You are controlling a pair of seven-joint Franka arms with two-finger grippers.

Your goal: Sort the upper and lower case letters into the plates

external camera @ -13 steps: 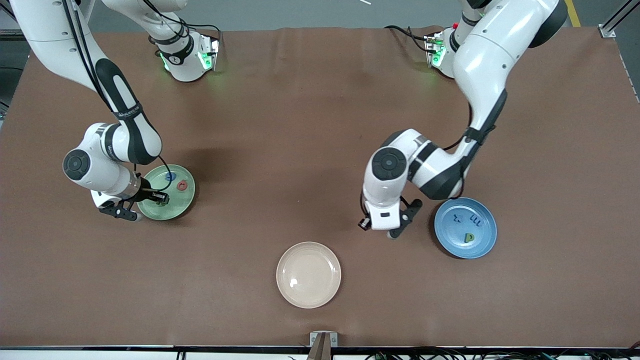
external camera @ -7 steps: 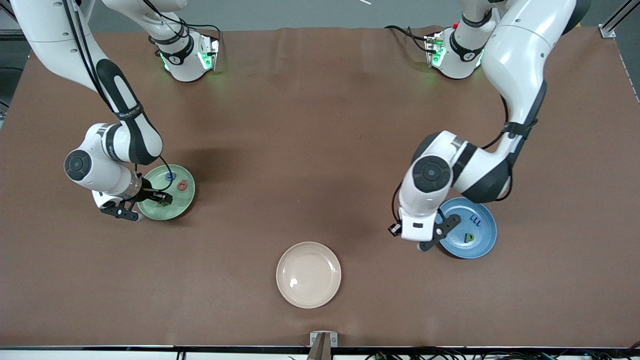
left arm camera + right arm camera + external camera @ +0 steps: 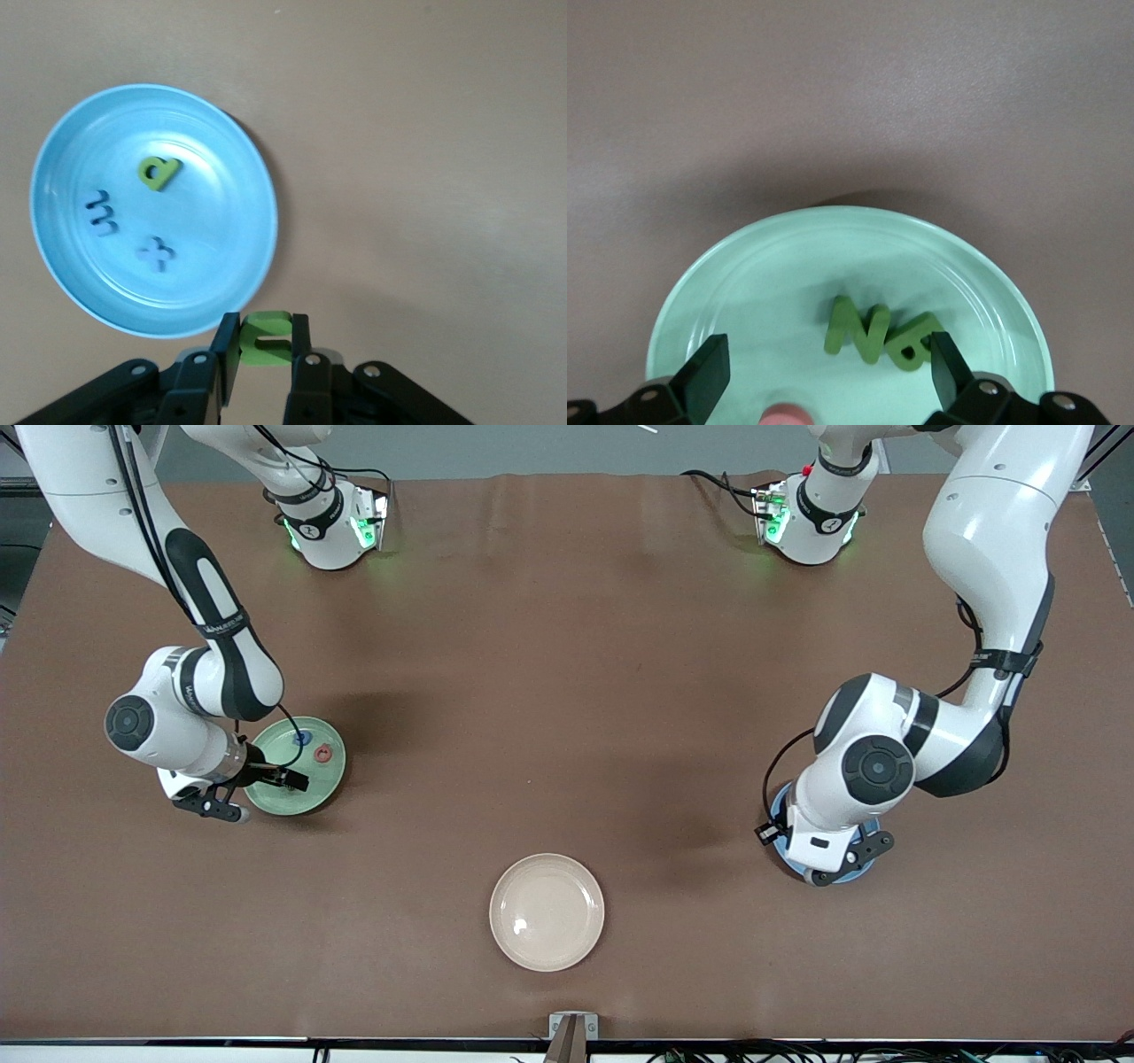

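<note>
Front view mostly hides the blue plate under the left gripper; its wrist cam shows fingers pinching a green n at the rim, with p, m, x inside. Right gripper, fingers spread, hangs over the green plate holding N and B.

i see the pale green plate holding green n and b flat; the blue plate holds p, m, x; another green letter is pinched above its rim.
</note>
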